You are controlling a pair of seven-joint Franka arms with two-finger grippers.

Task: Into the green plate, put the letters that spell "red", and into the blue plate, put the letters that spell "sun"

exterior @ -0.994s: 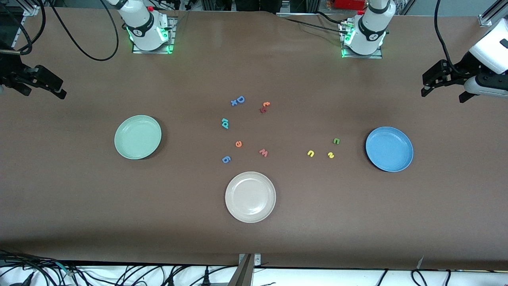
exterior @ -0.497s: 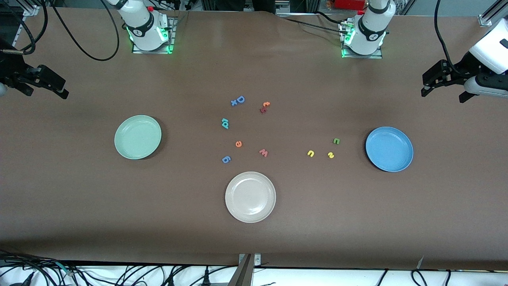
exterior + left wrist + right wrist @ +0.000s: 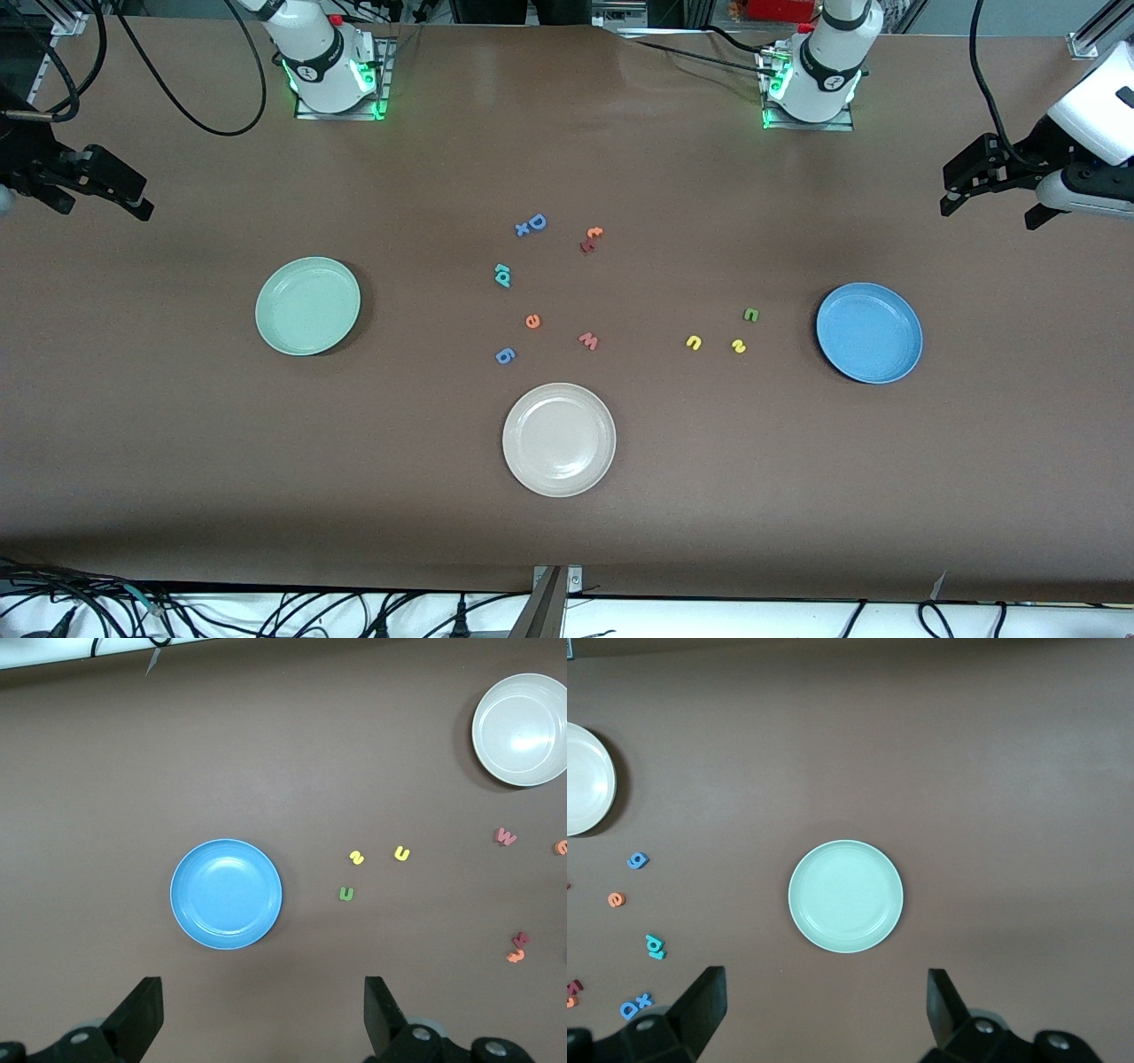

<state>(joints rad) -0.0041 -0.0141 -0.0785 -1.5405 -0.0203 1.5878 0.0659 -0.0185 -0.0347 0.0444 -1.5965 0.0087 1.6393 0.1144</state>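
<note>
Plates [image 3: 307, 306] [image 3: 869, 332] sit bare; both arms' fingers spread, waiting.

Front cam high, facing robots; wrist cams look down at table [image 3: 177, 461].

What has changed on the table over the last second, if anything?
The right end effector stayed in place; it took hold of nothing. The left end effector waits open at its end of the table. The letters, the green plate, the blue plate and the cream plate stayed put.
</note>
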